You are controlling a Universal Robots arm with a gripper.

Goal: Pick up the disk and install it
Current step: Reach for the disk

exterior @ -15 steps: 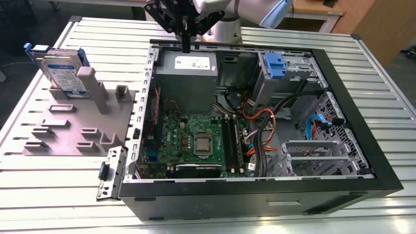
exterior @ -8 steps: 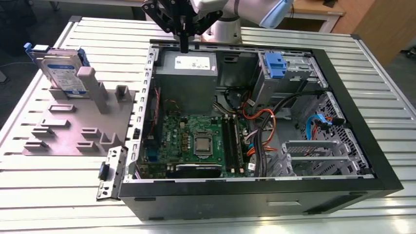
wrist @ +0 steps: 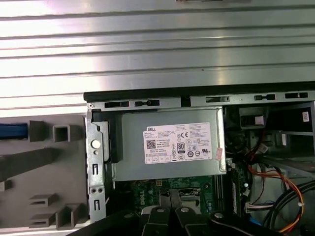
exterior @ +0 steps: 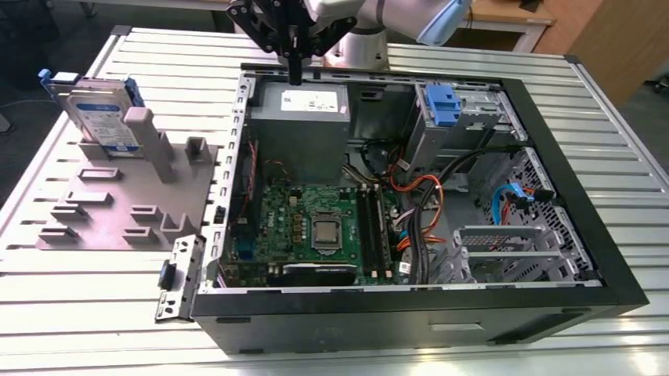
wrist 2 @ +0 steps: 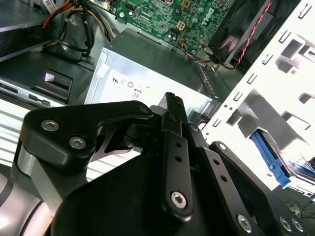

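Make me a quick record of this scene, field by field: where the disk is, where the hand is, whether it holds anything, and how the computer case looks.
disk: upright in the grey fixture, to the exterior view's left of the case, not held
hand: above the grey power supply, shut, holding nothing
computer case: open, lying on the slatted metal table, motherboard exposed
blue caddy: in the case, to the exterior view's right of the power supply
task state: disk not yet picked up

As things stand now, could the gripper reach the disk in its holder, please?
Probably yes. The disk stands upright in the grey holder outside the case, nothing over its top edge; the gripper hangs over the power supply, with open space between.
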